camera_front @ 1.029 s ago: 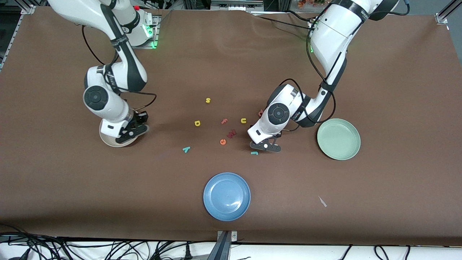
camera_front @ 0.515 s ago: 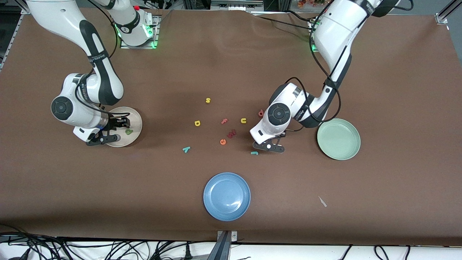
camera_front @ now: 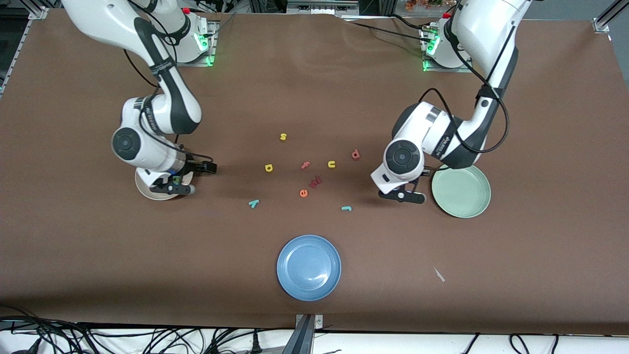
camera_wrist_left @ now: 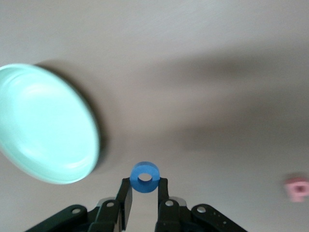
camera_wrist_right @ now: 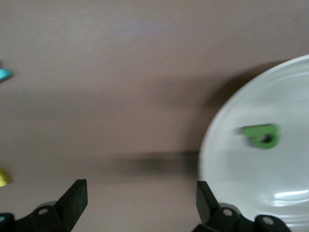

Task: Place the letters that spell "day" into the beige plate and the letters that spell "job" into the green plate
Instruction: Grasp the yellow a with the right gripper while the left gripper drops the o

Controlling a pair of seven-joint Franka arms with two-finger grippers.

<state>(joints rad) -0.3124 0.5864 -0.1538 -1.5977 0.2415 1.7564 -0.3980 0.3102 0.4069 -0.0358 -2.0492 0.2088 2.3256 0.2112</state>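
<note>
Now blue "o" (camera_wrist_left: 145,177) sits pinched in left pincer (camera_wrist_left: 145,193).

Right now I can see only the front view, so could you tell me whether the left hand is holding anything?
Observer: Yes, the left hand is shut on the blue "o", which is pinched between its fingers.
Operator: Thank you. Is the right hand carrying a letter?
Observer: No, the right hand is wide open with nothing between its fingers.
Operator: And where is the "a", please?
Observer: The green "a" lies in the beige plate, clear of the hand.
</note>
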